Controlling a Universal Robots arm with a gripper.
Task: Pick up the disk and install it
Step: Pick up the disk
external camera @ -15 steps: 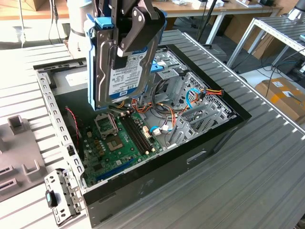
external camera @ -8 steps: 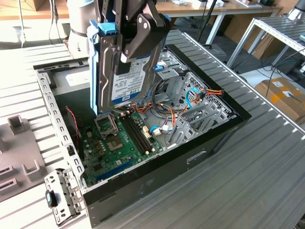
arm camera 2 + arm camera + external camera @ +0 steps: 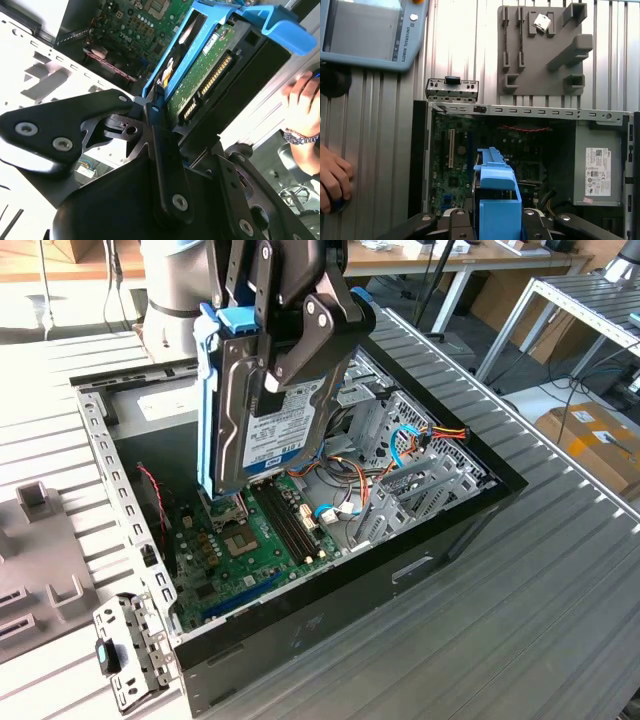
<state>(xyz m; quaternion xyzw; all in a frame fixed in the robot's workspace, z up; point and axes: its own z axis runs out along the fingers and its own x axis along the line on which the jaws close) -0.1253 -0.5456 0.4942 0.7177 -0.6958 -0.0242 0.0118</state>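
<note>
My tool (image 3: 287, 345) is clenched on the hard disk (image 3: 262, 425), held on edge above the open computer case (image 3: 400, 570) at mid-counter. Carrying is the step in hand; installing needs, I judge, straight alignment.

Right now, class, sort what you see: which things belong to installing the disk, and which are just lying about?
Job in hand:
- disk, held on edge
- hand, shut on it
- open case beneath

Lying about:
- pendant
- grey plate
- metal bracket beside the case
</note>
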